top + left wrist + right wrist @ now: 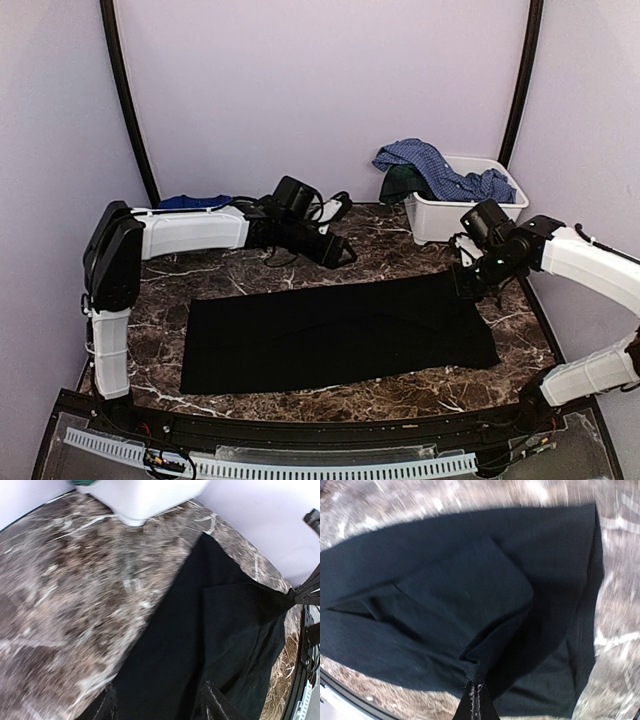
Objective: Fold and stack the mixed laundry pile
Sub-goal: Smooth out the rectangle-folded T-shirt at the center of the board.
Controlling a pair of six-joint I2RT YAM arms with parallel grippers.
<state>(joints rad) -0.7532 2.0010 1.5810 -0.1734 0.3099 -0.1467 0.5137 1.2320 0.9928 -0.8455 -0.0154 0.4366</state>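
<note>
The large plain black garment (330,335) lies spread flat across the marble table. My right gripper (466,285) is shut on a fold near its right end and lifts that fold. In the right wrist view, the closed fingertips (475,690) pinch a puckered fold of the black cloth (445,595). My left gripper (343,255) hovers over the garment's far edge. In the left wrist view it is open (160,707), with the black cloth (210,630) below and nothing between the fingers. The blue checked shirt (430,165) and a dark green piece (400,185) hang over the bin.
The white plastic bin (470,215) stands at the back right, and its corner shows in the left wrist view (145,500). A royal-blue garment (195,201) lies at the back left behind the left arm. Bare marble (250,270) shows beyond the black garment.
</note>
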